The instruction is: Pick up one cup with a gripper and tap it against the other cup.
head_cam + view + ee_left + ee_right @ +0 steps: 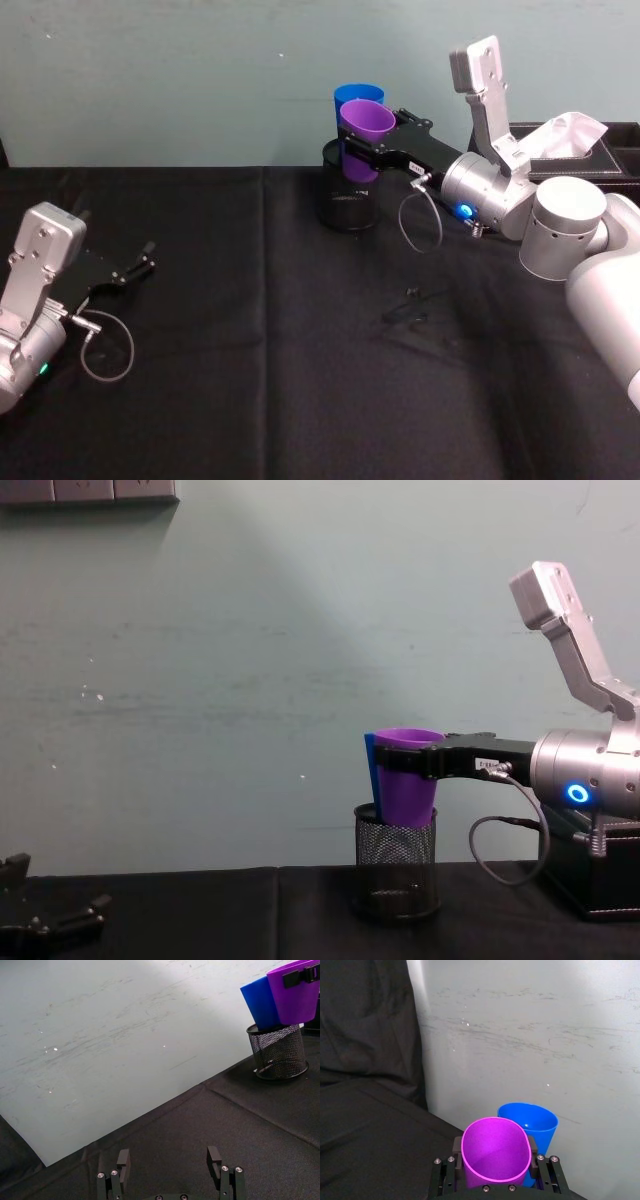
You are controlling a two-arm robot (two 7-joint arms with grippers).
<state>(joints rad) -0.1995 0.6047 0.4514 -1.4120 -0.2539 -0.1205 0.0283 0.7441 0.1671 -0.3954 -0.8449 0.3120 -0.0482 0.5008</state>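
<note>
My right gripper (358, 148) is shut on the purple cup (365, 125), gripping its sides just below the rim, at the back of the table. It holds the cup upright in the air, its base at the rim of the black wire-mesh pen holder (348, 205). The blue cup (352, 94) sits just behind it, leaning in the holder. In the right wrist view the purple cup (495, 1152) lies against the blue cup (535, 1117). In the chest view the blue cup (371, 765) is a sliver behind the purple cup (408, 780). My left gripper (135, 268) rests open at the table's left.
A black tissue box (575, 140) stands at the back right, behind my right arm. Small dark bits (410, 305) lie on the black cloth right of centre. A pale wall closes off the table's far edge.
</note>
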